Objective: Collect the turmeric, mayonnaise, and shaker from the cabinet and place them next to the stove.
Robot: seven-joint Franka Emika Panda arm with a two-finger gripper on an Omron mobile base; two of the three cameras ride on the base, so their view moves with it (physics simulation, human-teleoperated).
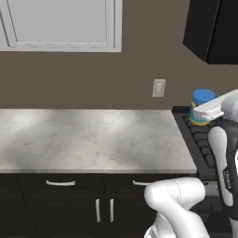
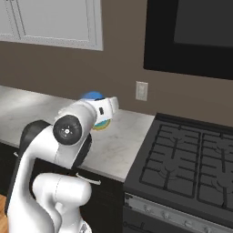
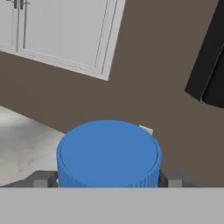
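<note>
A: Where's the mayonnaise (image 3: 108,154)?
B: In the gripper (image 3: 107,178), jaws clamped across its sides, above the tabletop (image 1: 93,139) beside the stove (image 2: 182,159)
A: Handling?
B: Probably heavy, rigid, slick; hold below the lid

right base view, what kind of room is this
A home kitchen, by the look of it: a black stove with cast grates is set beside a pale marble counter over dark cabinet doors, and the gripper holds a blue-lidded mayonnaise jar.
</note>
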